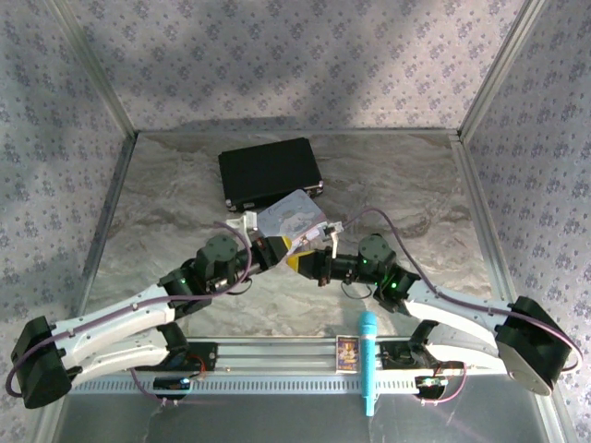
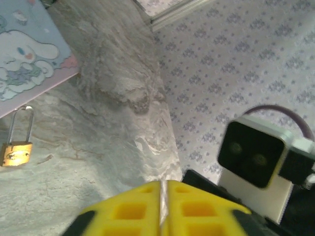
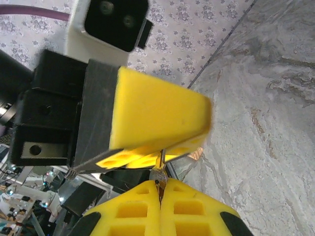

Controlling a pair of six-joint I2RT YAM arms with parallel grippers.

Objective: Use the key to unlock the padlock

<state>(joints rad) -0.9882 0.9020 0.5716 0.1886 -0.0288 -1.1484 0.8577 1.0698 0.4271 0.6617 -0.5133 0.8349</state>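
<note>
- Desk (image 2: 123,147) was grey, marble-veined stone pattern.
- Flat pastel tin (image 2: 24,54) had a cartoon lid.
- Left gripper (image 2: 162,196): blocky yellow jaws were closing on the key.
- Right gripper (image 3: 160,192): yellow jaws pinched the key (image 3: 159,174).
- Brass padlock (image 2: 17,150), with a silvery U shackle, lay on the desk just beside the tin.
- Key was a thin, pale metal sliver.

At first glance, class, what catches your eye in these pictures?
Two yellow-padded claws, left and right, meet at mid-table beside a pastel cartoon-printed tin. A tiny brass-yellow padlock with a silvery shackle lies untouched on the grey marbled tabletop by the tin's edge.
</note>
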